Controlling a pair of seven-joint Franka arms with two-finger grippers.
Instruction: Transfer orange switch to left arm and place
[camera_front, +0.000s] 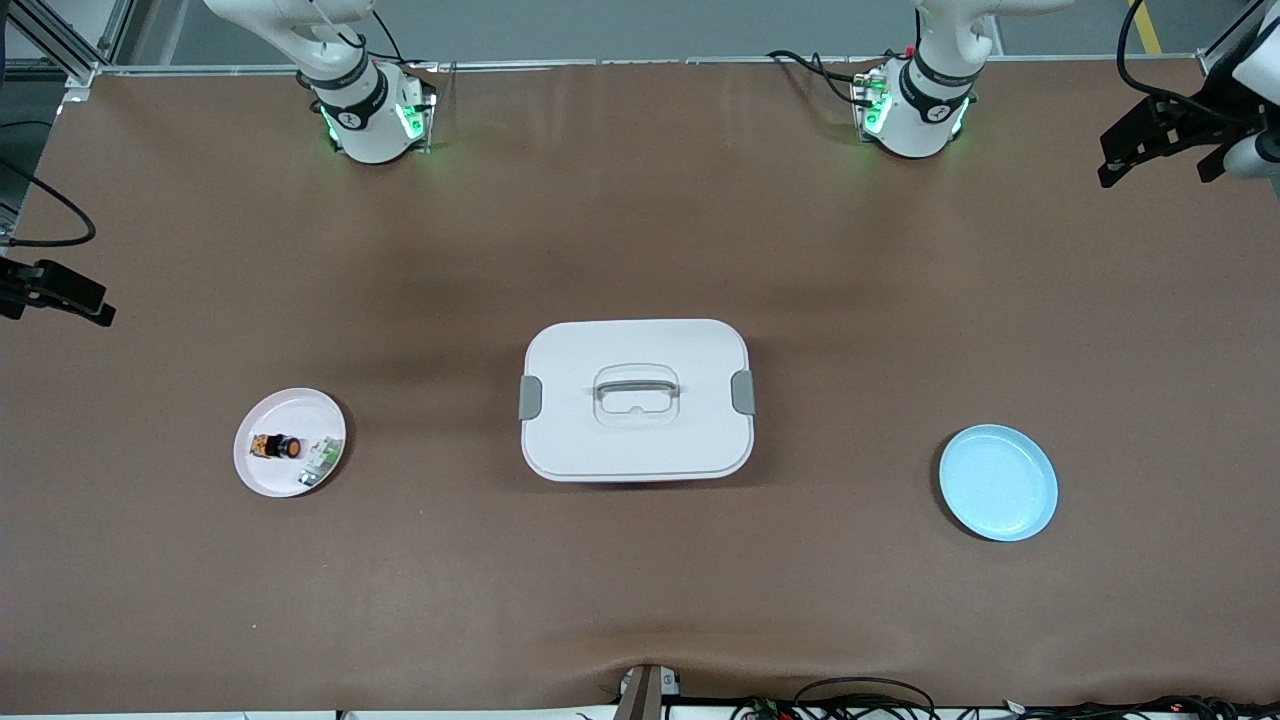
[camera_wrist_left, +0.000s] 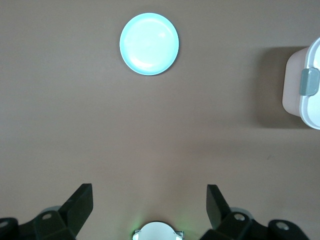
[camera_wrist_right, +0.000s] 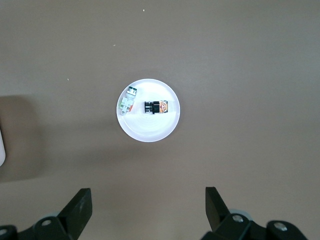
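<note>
The orange switch (camera_front: 277, 446) lies on its side on a pink plate (camera_front: 290, 478) toward the right arm's end of the table; it also shows in the right wrist view (camera_wrist_right: 156, 106). The white box (camera_front: 580, 430) stands mid-table, and its latched end shows in the left wrist view (camera_wrist_left: 305, 85). My right gripper (camera_wrist_right: 147, 195) is open and empty, high over the table, apart from the pink plate (camera_wrist_right: 150, 131). My left gripper (camera_wrist_left: 149, 192) is open and empty, high over bare table near its own base (camera_wrist_left: 157, 232). Both grippers show in the front view.
A small green-and-white part (camera_front: 320, 460) lies beside the switch on the pink plate. An empty blue plate (camera_front: 998, 482) sits toward the left arm's end of the table. My black grippers hang at both table ends. Cables run along the front edge.
</note>
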